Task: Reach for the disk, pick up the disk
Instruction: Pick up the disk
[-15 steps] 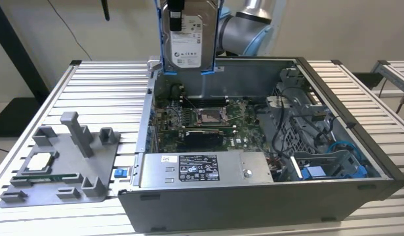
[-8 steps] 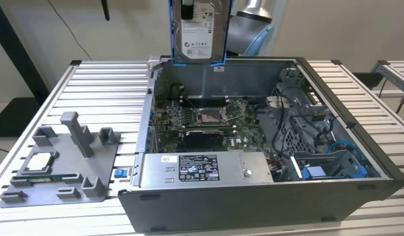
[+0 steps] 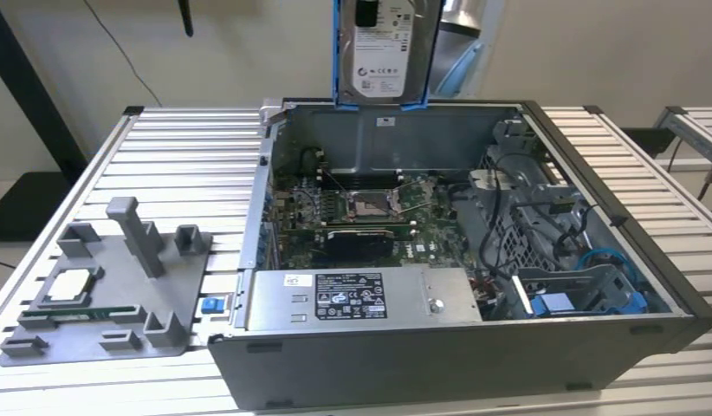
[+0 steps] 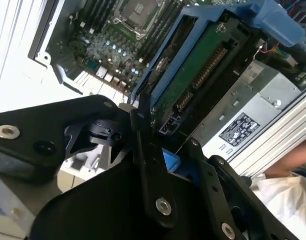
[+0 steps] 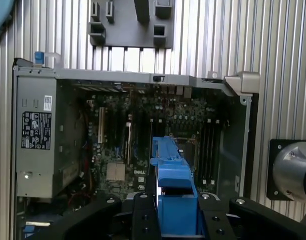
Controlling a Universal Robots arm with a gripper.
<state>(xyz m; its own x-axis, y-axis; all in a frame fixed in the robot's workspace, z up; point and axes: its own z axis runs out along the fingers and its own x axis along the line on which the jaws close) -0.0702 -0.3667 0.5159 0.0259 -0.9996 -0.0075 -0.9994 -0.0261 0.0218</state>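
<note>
The gripper [image 5: 177, 202] had its black fingers [image 5: 143, 217] clamped on the disk [image 5: 171, 167], whose blue frame stood between them. In the exterior view it hung upright above the open computer case [image 3: 449, 364], clear of the motherboard [image 3: 356, 212].

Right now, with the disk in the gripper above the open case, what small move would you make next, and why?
Probably a short straight lift, grip unchanged. In the first wrist view the gripper is shut on the blue carrier of the disk. In the exterior view the disk hangs upright over the open computer case, so extra height seems safest.
</note>
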